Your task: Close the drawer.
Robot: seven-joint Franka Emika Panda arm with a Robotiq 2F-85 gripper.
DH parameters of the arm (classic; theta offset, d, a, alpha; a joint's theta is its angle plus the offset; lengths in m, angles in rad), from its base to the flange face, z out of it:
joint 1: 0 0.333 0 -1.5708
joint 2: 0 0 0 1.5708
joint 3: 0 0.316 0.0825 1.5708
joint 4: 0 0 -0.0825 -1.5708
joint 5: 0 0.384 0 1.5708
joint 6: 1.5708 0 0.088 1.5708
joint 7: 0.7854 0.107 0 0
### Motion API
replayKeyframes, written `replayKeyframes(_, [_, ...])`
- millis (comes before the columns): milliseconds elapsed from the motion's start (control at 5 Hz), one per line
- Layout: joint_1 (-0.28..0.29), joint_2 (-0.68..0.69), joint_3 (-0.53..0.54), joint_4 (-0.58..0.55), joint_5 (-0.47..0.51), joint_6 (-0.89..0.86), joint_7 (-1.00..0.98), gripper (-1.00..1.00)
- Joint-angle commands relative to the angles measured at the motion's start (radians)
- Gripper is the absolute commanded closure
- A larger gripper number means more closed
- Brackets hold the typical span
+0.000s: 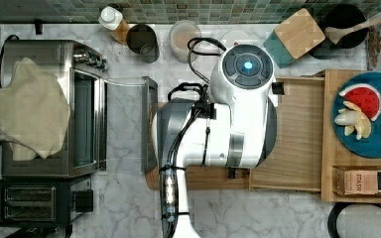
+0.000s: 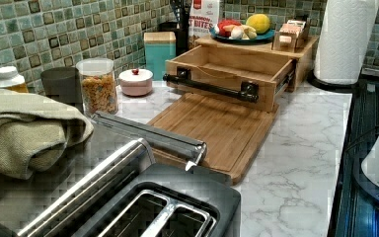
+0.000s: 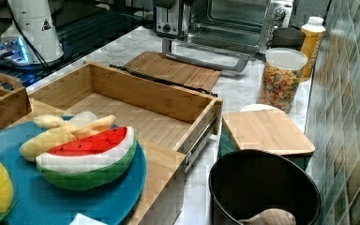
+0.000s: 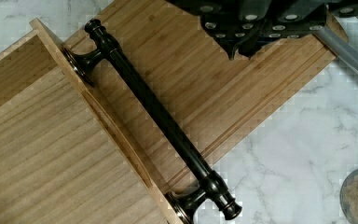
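Your gripper (image 4: 242,44) hangs over the cutting board (image 4: 223,98), can't tell its finger state. The drawer (image 4: 37,154) sits pulled out at about 8 o'clock from it in the wrist view, dark handle (image 4: 158,116) between them, stand (image 2: 296,54) beyond.

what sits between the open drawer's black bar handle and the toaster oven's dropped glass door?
In the left view, the darker bamboo cutting board lies flat on the marble between the pale-wood drawer with its black bar handle and the steel toaster oven's open door. Nothing on it.
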Motion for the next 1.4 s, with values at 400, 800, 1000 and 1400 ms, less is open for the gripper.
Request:
replayKeyframes(400, [0.004,-0.035,0.008,-0.108,0.011,0.125,-0.074,1.00])
replayKeyframes(800, [0.012,-0.062,0.026,-0.236,0.011,0.241,-0.313,1.00])
replayKeyframes(1000, [0.005,-0.022,0.025,-0.231,0.059,0.209,-0.397,1.00])
replayKeyframes(1400, [0.006,0.009,0.023,-0.318,0.051,0.342,-0.454,1.00])
